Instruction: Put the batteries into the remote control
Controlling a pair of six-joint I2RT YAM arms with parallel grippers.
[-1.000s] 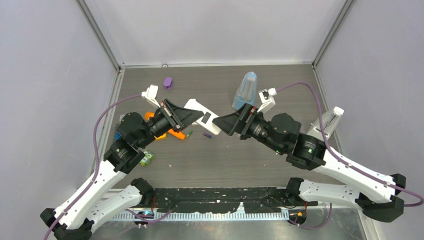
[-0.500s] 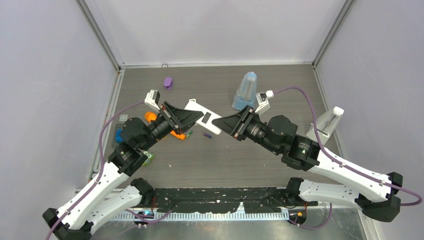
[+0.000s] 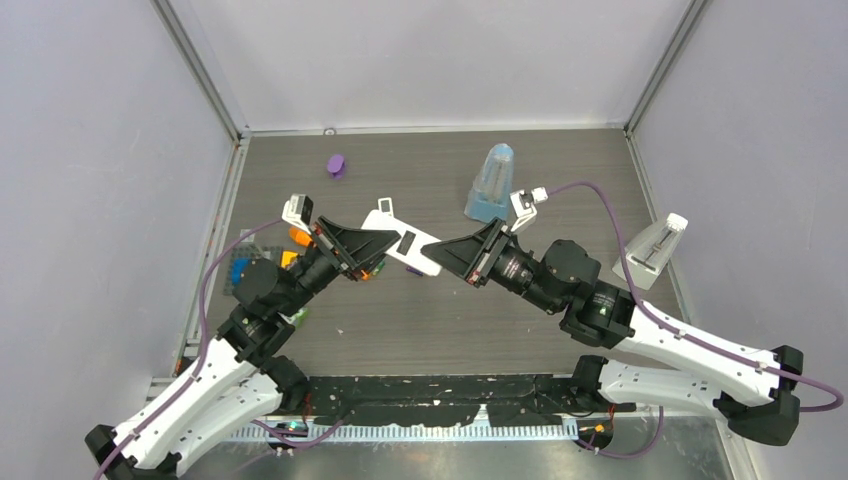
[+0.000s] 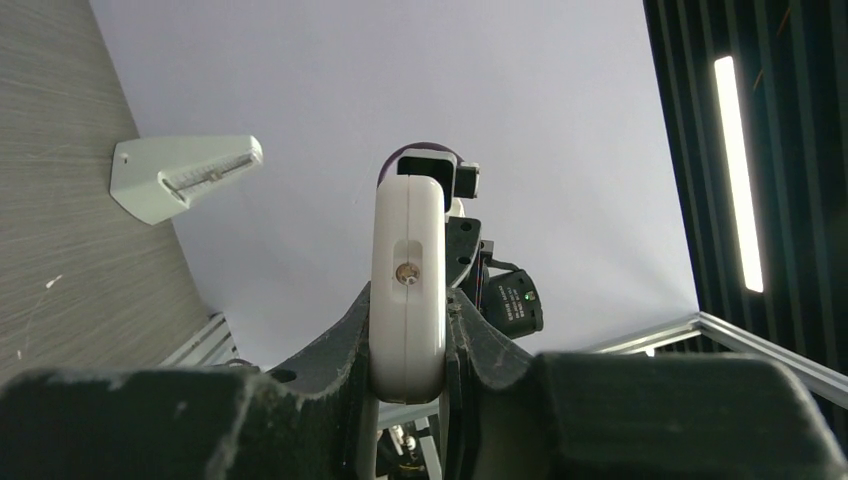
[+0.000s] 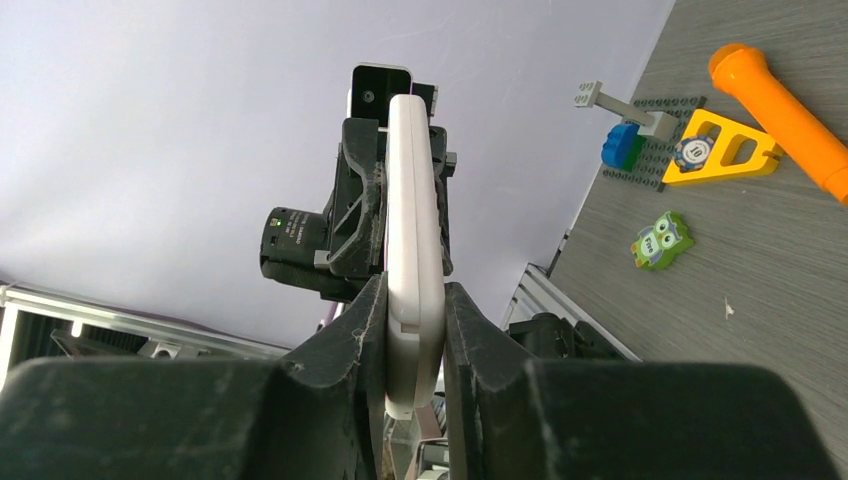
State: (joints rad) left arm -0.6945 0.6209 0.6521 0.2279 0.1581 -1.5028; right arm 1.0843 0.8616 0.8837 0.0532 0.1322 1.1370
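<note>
nearest the arm bases, to the near left of the remote control [image 3: 393, 222], a green owl figure [image 5: 660, 243] lay on the table [image 3: 450, 320]. any print on it was too small to read.

the remote control was held between the two arms at mid-table, and the wrist views showed it raised against the wall behind. it was a slim white slab with rounded corners, with a dark rectangular window in its upper face. edge-on from the left wrist it showed a shallow recess with a small round metal piece inside. edge-on from the right wrist it was a thin plain strip. no lettering on it could be read.

the left gripper [image 4: 408, 345] pinched the remote control from its left side, one finger pressed on each flat face. the right gripper [image 5: 415, 330] clamped it the same way from its right side. the batteries were too small or too hidden to pick out.

left of the remote control, a blue chip [image 5: 692, 152] marked "10" sat at the corner of a yellow triangle piece [image 5: 740, 160], beside an orange cylinder [image 5: 780, 105] and a grey stud plate [image 5: 650, 160]. well to the right of the remote control stood a white wedge [image 3: 650, 250]. beyond the remote control to the right stood a blue translucent wedge [image 3: 492, 180]. farthest off, beyond it to the left, lay a small purple piece [image 3: 336, 165].
</note>
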